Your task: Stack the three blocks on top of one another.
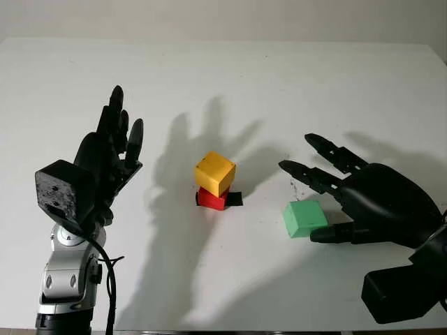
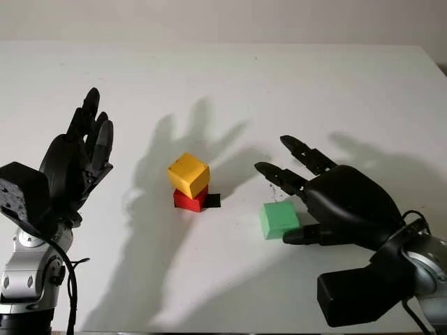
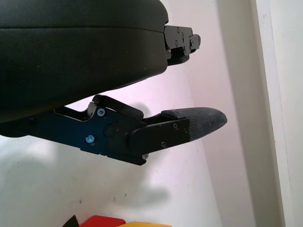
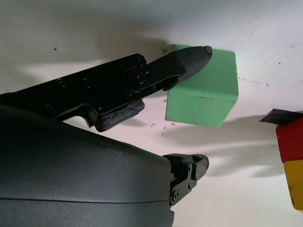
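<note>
**A:** What do you see from the head camera?

**B:** A small yellow cube block (image 1: 215, 173) sits on top of a small red cube block (image 1: 211, 199), turned a little askew on it, near the middle of the white table (image 1: 230, 77). A scrap of black tape (image 1: 235, 199) lies on the table, touching the red one's right side. To the right of that pair, apart from it, a mint-green cube block (image 1: 304, 218) sits on the table by itself.

**A:** And your hands?

**B:** My right hand (image 1: 363, 195) is low beside the green block, open, holding nothing. My thumb (image 1: 335, 234) lies close along the block's near right side, and two fingers (image 1: 311, 174) reach past its far side. My left hand (image 1: 105, 164) is raised off to the left of the stack, well apart from it, open and empty, fingers pointing away from me.

**A:** The left wrist camera?

**B:** My left hand's black shell and one finger (image 3: 189, 125) over bare table. The tops of the red and yellow blocks peek in at the edge.

**A:** The right wrist camera?

**B:** One fingertip (image 4: 199, 54) crosses in front of the green block's top edge; I cannot tell whether it touches. The red and yellow blocks and the tape show at the edge.
</note>
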Available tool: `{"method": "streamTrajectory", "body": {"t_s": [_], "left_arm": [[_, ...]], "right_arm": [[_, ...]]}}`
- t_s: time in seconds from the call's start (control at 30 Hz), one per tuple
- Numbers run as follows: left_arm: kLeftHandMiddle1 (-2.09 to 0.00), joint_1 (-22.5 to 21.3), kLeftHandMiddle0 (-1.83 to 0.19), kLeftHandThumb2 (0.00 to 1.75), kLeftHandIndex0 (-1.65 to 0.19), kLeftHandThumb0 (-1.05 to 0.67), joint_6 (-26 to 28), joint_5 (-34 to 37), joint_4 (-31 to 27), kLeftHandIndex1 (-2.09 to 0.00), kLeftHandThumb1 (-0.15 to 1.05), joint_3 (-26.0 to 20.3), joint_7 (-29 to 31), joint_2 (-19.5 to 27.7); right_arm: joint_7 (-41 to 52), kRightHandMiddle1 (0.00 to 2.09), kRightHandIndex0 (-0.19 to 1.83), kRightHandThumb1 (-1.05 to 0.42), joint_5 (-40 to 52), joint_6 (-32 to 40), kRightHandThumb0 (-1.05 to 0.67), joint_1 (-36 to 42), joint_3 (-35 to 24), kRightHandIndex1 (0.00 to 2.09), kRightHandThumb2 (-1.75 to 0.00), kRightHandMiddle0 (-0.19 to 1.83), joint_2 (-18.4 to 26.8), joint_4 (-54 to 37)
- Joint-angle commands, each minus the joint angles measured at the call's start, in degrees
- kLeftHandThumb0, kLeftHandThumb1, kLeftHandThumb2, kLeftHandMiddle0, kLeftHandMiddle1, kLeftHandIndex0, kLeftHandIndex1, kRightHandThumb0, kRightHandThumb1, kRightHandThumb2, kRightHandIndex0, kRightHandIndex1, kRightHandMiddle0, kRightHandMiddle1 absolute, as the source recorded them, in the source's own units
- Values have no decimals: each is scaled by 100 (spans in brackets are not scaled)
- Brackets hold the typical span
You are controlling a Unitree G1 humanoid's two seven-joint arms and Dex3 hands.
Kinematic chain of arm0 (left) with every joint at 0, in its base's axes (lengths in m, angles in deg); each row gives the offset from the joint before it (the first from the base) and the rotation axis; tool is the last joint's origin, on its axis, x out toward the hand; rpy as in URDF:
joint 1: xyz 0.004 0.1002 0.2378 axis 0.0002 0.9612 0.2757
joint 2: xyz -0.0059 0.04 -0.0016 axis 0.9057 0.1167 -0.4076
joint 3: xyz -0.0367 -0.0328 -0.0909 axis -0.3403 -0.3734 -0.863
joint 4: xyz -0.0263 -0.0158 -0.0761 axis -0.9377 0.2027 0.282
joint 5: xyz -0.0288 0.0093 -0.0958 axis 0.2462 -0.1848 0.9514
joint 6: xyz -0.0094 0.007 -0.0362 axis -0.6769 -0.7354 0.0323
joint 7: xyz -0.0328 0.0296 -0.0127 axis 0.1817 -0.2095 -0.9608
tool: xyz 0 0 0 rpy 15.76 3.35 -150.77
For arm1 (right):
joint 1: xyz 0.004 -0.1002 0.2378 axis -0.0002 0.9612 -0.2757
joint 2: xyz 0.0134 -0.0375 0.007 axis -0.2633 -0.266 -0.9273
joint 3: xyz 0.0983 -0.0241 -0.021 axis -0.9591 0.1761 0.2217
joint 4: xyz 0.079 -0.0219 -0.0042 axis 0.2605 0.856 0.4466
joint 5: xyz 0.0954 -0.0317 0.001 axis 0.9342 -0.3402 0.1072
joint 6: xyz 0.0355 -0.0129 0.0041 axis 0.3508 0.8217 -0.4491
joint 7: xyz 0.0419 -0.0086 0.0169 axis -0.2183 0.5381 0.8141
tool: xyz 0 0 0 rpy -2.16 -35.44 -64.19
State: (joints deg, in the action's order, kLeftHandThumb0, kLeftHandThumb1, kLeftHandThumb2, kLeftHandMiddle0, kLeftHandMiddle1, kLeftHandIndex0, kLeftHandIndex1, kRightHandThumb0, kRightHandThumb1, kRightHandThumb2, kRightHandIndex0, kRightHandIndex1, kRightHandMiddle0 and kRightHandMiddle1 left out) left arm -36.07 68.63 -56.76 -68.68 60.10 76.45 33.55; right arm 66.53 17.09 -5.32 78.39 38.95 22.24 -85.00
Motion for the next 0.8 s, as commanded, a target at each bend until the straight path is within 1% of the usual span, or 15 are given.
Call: {"method": "streamTrajectory", "body": {"t_s": [0.0,0.3,0.5,0.53,0.57,0.6,0.67,0.73,0.77], "left_arm": [[-6,8,8,60,7,-63,-71,-12,-84,-5,105,-22,-13,36],[-6,-2,7,58,7,-65,-55,-6,-75,-5,105,-13,-23,23],[-5,31,8,59,9,-63,3,40,-143,-5,105,-28,-34,11],[-5,36,8,59,9,-63,2,39,-147,-5,105,-30,-34,16],[-5,41,8,59,9,-63,-11,56,-146,-5,105,-37,-24,14],[-5,46,8,59,9,-63,-26,43,-141,-4,105,-35,-28,20],[-5,55,7,59,8,-63,-54,3,-129,-5,105,-23,-31,43],[-5,54,7,59,8,-63,-14,11,-141,-5,105,-28,-28,38],[-5,54,8,59,8,-63,-2,20,-145,-5,105,-31,-24,34]], "right_arm": [[82,10,-7,-97,89,35,-62,-17,34,6,-5,26,67,-76],[692,11,-8,-96,530,65,-66,62,-19,6,-5,29,217,-267],[408,20,2,-95,498,-92,-57,108,-8,9,-5,42,98,-111],[351,39,5,-96,483,-132,-54,102,3,8,-5,38,99,-77],[319,71,7,-97,481,-151,-52,93,13,7,-5,24,103,-55],[281,98,9,-98,476,-182,-49,81,26,6,-5,14,107,-23],[216,137,11,-102,445,-219,-43,62,45,6,-6,3,106,15],[150,155,13,-104,442,-236,-39,55,48,6,-6,-1,81,47],[129,159,14,-104,443,-248,-37,51,49,7,-6,-1,83,64]]}}
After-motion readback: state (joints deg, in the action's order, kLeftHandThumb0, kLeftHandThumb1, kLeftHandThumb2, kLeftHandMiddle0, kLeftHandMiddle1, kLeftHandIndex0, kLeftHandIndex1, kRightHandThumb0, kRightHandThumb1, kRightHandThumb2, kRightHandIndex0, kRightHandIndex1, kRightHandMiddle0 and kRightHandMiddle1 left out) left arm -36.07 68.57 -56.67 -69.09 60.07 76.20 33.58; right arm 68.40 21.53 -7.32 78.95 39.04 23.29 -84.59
